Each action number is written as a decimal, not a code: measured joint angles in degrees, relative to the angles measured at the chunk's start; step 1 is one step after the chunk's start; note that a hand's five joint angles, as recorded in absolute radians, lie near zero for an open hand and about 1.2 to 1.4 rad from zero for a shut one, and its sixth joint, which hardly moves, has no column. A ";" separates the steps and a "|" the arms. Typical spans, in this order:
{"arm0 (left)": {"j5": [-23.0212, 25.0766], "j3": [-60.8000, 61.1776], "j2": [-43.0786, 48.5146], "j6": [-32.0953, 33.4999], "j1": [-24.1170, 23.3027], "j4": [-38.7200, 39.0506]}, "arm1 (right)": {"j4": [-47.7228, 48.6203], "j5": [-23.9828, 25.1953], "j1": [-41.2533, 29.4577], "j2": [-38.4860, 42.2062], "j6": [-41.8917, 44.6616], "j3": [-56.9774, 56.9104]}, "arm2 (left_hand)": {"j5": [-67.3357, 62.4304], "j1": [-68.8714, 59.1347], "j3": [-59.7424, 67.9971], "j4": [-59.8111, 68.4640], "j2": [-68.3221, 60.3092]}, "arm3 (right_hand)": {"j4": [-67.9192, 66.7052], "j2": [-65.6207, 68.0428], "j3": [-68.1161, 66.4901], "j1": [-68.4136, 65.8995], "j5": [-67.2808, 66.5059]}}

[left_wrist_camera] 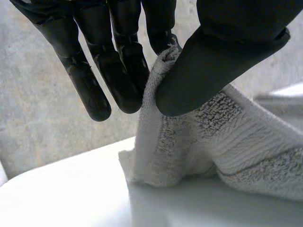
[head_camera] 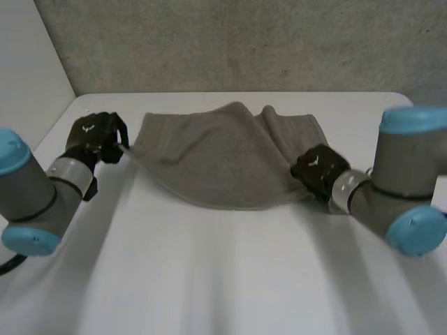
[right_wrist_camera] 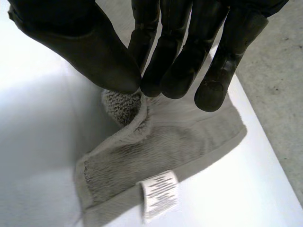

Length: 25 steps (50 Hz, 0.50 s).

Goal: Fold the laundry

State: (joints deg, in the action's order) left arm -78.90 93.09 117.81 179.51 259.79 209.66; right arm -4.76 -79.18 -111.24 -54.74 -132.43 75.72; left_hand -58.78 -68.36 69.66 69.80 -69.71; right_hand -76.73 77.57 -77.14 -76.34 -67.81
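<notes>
A grey towel (head_camera: 223, 157) lies spread across the far half of the white table (head_camera: 230, 272), rumpled toward its right side. My left hand (head_camera: 94, 136) is at the towel's left corner; in the left wrist view its thumb (left_wrist_camera: 213, 61) pinches the towel (left_wrist_camera: 189, 137) edge against the fingers and holds it lifted. My right hand (head_camera: 318, 167) is at the towel's right near edge. In the right wrist view its thumb (right_wrist_camera: 94, 52) and fingers pinch a fold of the towel (right_wrist_camera: 156, 146), whose corner with a white label (right_wrist_camera: 158, 194) hangs below.
A grey wall (head_camera: 230, 42) runs behind the table's far edge. A white panel (head_camera: 28, 56) stands at the far left. The near half of the table is bare white surface.
</notes>
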 measured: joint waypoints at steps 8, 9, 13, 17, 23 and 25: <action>-0.23 2.43 -3.17 4.10 1.60 0.39 | 9.00 -0.88 0.24 -0.84 -1.08 7.96 | 0.00 0.00 0.00 0.00 0.00 | 1.40 -2.22 1.49 1.61 1.90; -0.29 2.51 -3.82 4.17 1.86 0.33 | 9.32 -0.96 0.41 -1.23 -1.65 8.61 | 0.00 0.00 0.00 0.00 0.00 | 6.28 -7.12 6.54 5.90 6.88; -0.52 2.83 -6.10 3.99 2.85 0.11 | 9.52 -0.98 1.36 -2.75 -4.67 10.26 | 0.00 0.00 0.00 0.00 0.00 | 24.01 -24.93 24.52 23.96 25.71; -0.74 3.11 -8.49 3.21 4.36 0.06 | 9.52 -0.78 3.23 -4.37 -11.19 11.49 | 0.00 0.00 0.00 0.00 0.00 | 35.14 -35.76 35.50 35.13 37.06; -0.86 3.10 -10.60 0.28 6.47 0.07 | 9.63 -0.41 5.82 -5.15 -20.95 11.79 | 0.00 0.00 0.00 0.00 0.00 | 39.47 -39.18 39.67 38.75 41.80; -0.82 3.09 -11.27 -1.28 7.13 0.06 | 9.58 -0.24 6.54 -5.13 -23.83 11.64 | 0.00 0.00 0.00 0.00 0.00 | 39.66 -39.36 39.90 39.00 42.09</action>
State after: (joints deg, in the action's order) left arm -79.72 96.19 106.54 178.23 266.93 209.72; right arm 4.82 -79.42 -104.70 -59.86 -156.26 87.36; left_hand -58.78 -68.36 69.65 69.80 -69.71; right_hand -37.08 38.20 -37.24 -37.34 -25.72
